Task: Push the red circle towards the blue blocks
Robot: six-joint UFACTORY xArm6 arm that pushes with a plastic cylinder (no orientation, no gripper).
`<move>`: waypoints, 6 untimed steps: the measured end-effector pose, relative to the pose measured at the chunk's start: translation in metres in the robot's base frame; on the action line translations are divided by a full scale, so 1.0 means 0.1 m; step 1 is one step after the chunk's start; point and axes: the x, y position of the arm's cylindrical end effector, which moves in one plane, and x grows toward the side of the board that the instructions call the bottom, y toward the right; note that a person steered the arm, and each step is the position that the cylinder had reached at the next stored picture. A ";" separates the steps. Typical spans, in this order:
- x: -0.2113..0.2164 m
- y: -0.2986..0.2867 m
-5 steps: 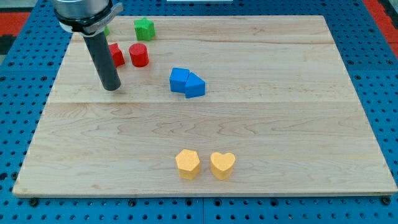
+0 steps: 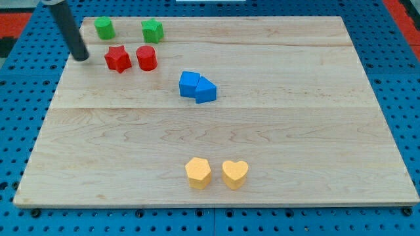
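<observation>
Red circle near table's top-left corner, beside red star; my tip left of both, touching nothing; no gripper here.

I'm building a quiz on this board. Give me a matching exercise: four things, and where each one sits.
Things:
1. red circle
2. yellow heart
3. my tip
4. blue blocks

Places:
A. near the view's bottom
B. just right of the red star
C. near the board's left edge, left of the red star
D. lower right of the red circle

Pairs: 1-B, 2-A, 3-C, 4-D
</observation>
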 end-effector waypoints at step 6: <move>0.28 1.06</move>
